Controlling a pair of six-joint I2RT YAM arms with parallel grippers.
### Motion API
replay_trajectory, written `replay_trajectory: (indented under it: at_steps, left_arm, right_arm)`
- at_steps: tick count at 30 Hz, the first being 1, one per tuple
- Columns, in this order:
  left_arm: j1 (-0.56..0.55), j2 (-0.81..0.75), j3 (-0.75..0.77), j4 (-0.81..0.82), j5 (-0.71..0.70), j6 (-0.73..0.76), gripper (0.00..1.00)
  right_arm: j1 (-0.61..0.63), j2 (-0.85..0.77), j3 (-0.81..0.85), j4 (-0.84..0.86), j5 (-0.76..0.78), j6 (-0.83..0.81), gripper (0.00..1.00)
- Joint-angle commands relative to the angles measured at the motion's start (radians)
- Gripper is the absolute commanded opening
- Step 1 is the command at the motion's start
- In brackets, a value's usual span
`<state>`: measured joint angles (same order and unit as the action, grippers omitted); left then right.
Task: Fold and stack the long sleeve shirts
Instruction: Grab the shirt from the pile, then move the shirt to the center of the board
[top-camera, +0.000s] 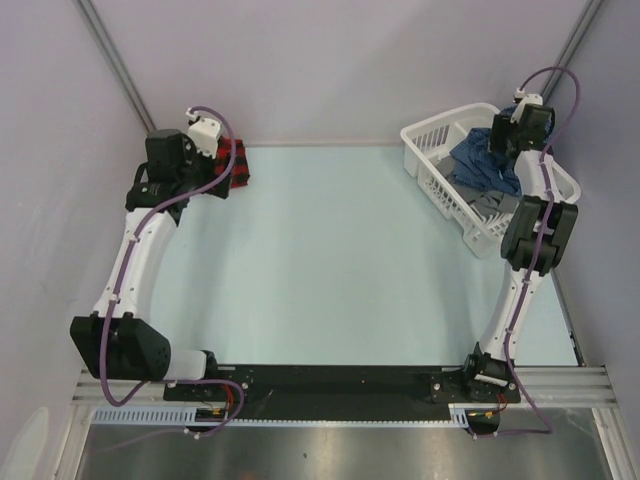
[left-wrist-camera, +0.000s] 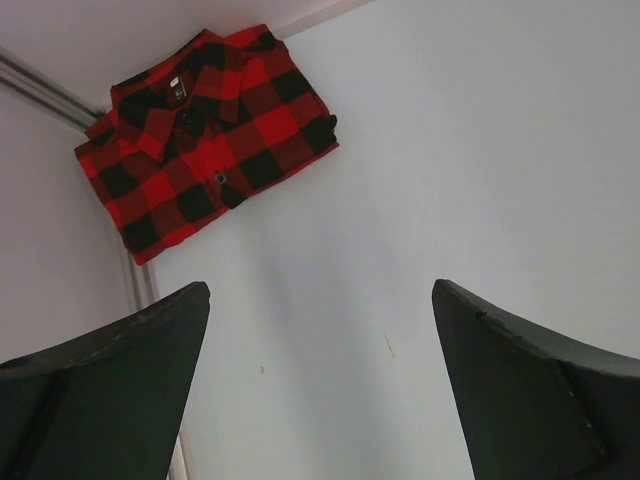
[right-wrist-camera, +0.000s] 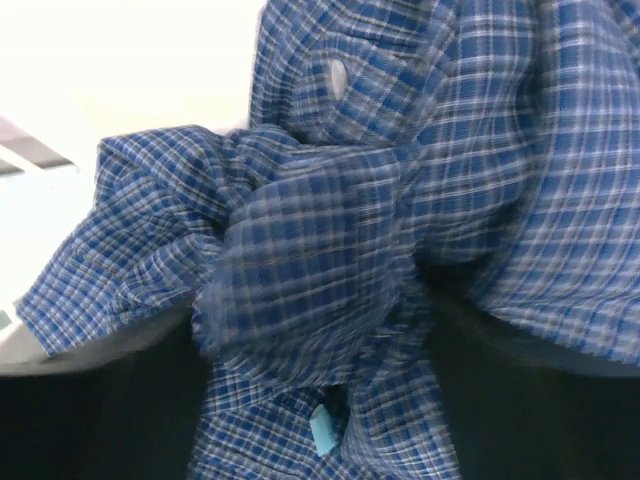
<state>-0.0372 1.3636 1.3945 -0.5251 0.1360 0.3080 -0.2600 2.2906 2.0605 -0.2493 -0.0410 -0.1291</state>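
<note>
The red-and-black plaid shirt (top-camera: 237, 166) lies folded at the table's far left corner, collar up in the left wrist view (left-wrist-camera: 205, 135). My left gripper (top-camera: 218, 172) hovers high above the table near it, open (left-wrist-camera: 320, 290), with only bare table between its fingers. The dark blue fine-check shirt (top-camera: 478, 158) sits crumpled in the white basket (top-camera: 428, 131). My right gripper (top-camera: 503, 148) is down in the basket. Its jaws are open, with a bunched fold of the blue shirt (right-wrist-camera: 330, 200) filling the gap between the two fingers (right-wrist-camera: 315, 330).
Grey cloth (top-camera: 492, 206) lies in the basket under the blue shirt. The basket stands at the far right, against the right wall. A metal rail (left-wrist-camera: 40, 90) runs along the wall behind the plaid shirt.
</note>
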Motion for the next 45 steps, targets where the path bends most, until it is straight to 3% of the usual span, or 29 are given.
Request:
replay_trajectory:
  at_steps: [1, 2, 4, 7, 12, 15, 17, 21, 25, 27, 30, 31, 32, 33, 35, 36, 37, 39, 40, 42, 45]
  left_arm:
    - [-0.007, 0.011, 0.001, 0.037, -0.101, 0.039, 0.99]
    - [-0.007, 0.028, 0.012, 0.036, -0.120, 0.031, 0.99]
    - [-0.009, 0.048, 0.046, 0.022, -0.131, 0.019, 0.99]
    - [-0.007, 0.075, 0.084, 0.004, -0.134, -0.004, 0.99]
    - [-0.007, 0.077, 0.101, 0.005, -0.095, -0.036, 0.99]
    - [-0.004, 0.083, 0.113, 0.010, -0.125, -0.064, 0.99]
    - [0.006, 0.080, 0.121, 0.010, -0.131, -0.078, 0.99]
    - [0.037, 0.066, 0.133, 0.010, -0.102, -0.144, 0.99]
    - [0.155, 0.055, 0.150, 0.005, -0.027, -0.228, 1.00]
    - [0.216, 0.052, 0.156, 0.005, 0.002, -0.279, 1.00]
    - [0.292, 0.043, 0.153, 0.002, 0.106, -0.302, 0.99]
    - [0.302, 0.037, 0.149, 0.002, 0.119, -0.302, 0.99]
    - [0.313, 0.022, 0.141, -0.004, 0.144, -0.282, 0.99]
    - [0.330, 0.014, 0.123, -0.025, 0.160, -0.261, 0.99]
    - [0.339, -0.012, 0.091, -0.048, 0.195, -0.192, 0.99]
    - [0.348, -0.018, 0.048, -0.074, 0.212, -0.167, 1.00]
    - [0.352, -0.027, 0.022, -0.088, 0.233, -0.106, 0.99]
    - [0.358, -0.052, -0.046, -0.136, 0.289, -0.051, 1.00]
    - [0.358, -0.064, -0.064, -0.156, 0.319, 0.023, 0.99]
    - [0.349, -0.107, -0.121, -0.247, 0.465, 0.142, 1.00]
    - [0.236, -0.182, -0.231, -0.317, 0.441, 0.339, 1.00]
  right_arm:
    - [0.005, 0.003, 0.101, 0.048, 0.014, -0.032, 0.60]
    - [0.002, -0.005, 0.127, 0.032, 0.000, -0.030, 0.23]
    - [-0.008, -0.040, 0.174, -0.011, -0.069, -0.006, 0.00]
    - [-0.012, -0.142, 0.282, -0.082, -0.215, 0.081, 0.00]
    - [0.042, -0.357, 0.247, 0.027, -0.455, 0.247, 0.00]
    - [0.142, -0.447, 0.251, 0.113, -0.500, 0.324, 0.00]
    - [0.234, -0.477, 0.274, 0.198, -0.500, 0.383, 0.00]
    - [0.418, -0.415, 0.511, 0.306, -0.471, 0.491, 0.00]
    - [0.608, -0.370, 0.584, 0.467, -0.435, 0.563, 0.00]
    - [0.695, -0.397, 0.544, 0.498, -0.398, 0.607, 0.00]
    - [0.680, -0.495, 0.307, 0.530, -0.407, 0.754, 0.00]
    - [0.656, -0.526, 0.130, 0.492, -0.407, 0.794, 0.03]
    - [0.627, -0.554, 0.007, 0.455, -0.418, 0.827, 0.13]
    - [0.548, -0.607, -0.110, 0.417, -0.451, 0.813, 0.53]
    - [0.477, -0.623, -0.407, 0.224, -0.572, 0.653, 0.92]
    - [0.411, -0.602, -0.462, 0.108, -0.597, 0.567, 0.99]
    - [0.380, -0.583, -0.509, -0.097, -0.670, 0.320, 1.00]
    - [0.328, -0.580, -0.577, -0.305, -0.622, 0.165, 1.00]
    - [0.317, -0.589, -0.589, -0.356, -0.664, 0.054, 1.00]
    - [0.314, -0.623, -0.640, -0.383, -0.663, 0.002, 0.99]
    - [0.389, -0.661, -0.666, -0.418, -0.637, -0.113, 0.99]
